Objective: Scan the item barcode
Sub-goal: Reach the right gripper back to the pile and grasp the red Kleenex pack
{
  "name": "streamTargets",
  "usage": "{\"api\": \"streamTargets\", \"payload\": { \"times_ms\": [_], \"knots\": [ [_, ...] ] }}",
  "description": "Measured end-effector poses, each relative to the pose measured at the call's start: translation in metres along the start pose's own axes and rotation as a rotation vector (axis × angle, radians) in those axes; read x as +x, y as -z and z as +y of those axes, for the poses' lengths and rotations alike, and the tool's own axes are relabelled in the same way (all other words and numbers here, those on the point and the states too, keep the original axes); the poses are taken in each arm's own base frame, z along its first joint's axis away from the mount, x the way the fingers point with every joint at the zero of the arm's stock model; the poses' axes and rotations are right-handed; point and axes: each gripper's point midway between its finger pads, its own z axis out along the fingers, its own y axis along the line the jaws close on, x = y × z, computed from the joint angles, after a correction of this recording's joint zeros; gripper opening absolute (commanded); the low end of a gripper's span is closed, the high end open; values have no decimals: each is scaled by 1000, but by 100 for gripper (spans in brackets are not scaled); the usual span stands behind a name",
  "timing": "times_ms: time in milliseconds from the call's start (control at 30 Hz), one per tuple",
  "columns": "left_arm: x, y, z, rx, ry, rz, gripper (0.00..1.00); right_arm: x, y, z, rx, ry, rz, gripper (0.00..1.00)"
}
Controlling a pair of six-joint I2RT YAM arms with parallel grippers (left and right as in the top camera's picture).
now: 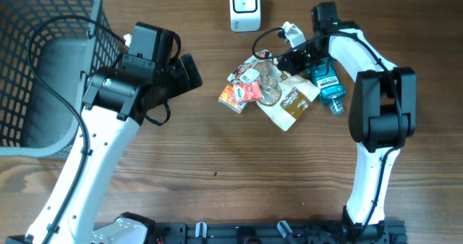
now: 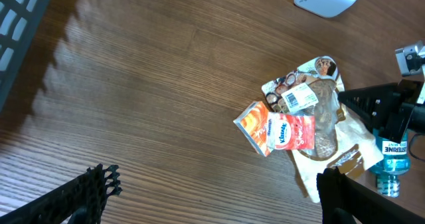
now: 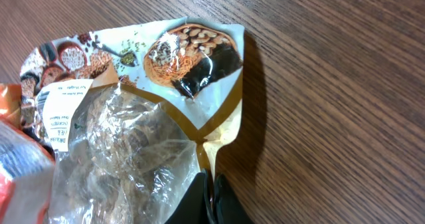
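The item is a snack bag (image 3: 133, 151) with a clear window and printed pictures of grains. It lies in a small pile right of centre (image 1: 269, 81) and carries a white printed label (image 2: 300, 98). My right gripper (image 3: 211, 184) is shut on the bag's cream-coloured edge, which is pinched between the two black fingertips. In the overhead view this gripper (image 1: 289, 59) sits at the pile's upper right. A white scanner (image 1: 244, 6) stands at the table's far edge. My left gripper (image 1: 189, 72) hovers left of the pile, open with nothing between its fingers (image 2: 99, 184).
A grey wire basket (image 1: 43, 70) fills the left side. The pile also holds an orange and a red tissue pack (image 1: 241, 93) and a blue mouthwash bottle (image 1: 329, 85).
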Motion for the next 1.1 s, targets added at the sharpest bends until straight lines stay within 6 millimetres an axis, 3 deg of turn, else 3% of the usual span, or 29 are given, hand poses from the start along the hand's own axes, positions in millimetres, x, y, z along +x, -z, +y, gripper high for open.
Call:
{"api": "streamTargets", "payload": {
  "times_ms": [67,133,200,267,300,367,433,500,567,600,700,800,900,1000,1100],
  "knots": [
    [0,0,0,0,0,0,100,-5,2,-1,4,-46,-9,5],
    [0,0,0,0,0,1,100,-23,13,-2,18,-74,-41,5],
    [0,0,0,0,0,1,100,-48,35,-3,58,-85,-100,5],
    [0,0,0,0,0,0,100,-58,63,-1,135,-89,-129,4],
    [0,0,0,0,0,1,100,-61,76,3,160,-90,-138,11],
    [0,0,0,0,0,0,100,-63,107,19,181,-93,-145,40],
    [0,0,0,0,0,1,100,-53,120,47,111,-104,-104,46],
    [0,0,0,0,0,0,100,-44,110,64,59,-94,-58,56],
    [0,0,0,0,0,0,100,-39,85,94,18,-80,-5,57],
    [0,0,0,0,0,0,100,-41,71,113,-3,-108,7,76],
    [0,0,0,0,0,0,100,-48,50,149,-36,-195,18,78],
    [0,0,0,0,0,0,100,-54,39,147,75,-153,5,79],
    [0,0,0,0,0,0,100,-53,13,139,170,-97,6,80],
    [0,0,0,0,0,0,100,-29,-19,121,203,-121,92,82],
    [0,0,0,0,0,0,100,2,-26,118,210,-177,206,82]
  ]
}}
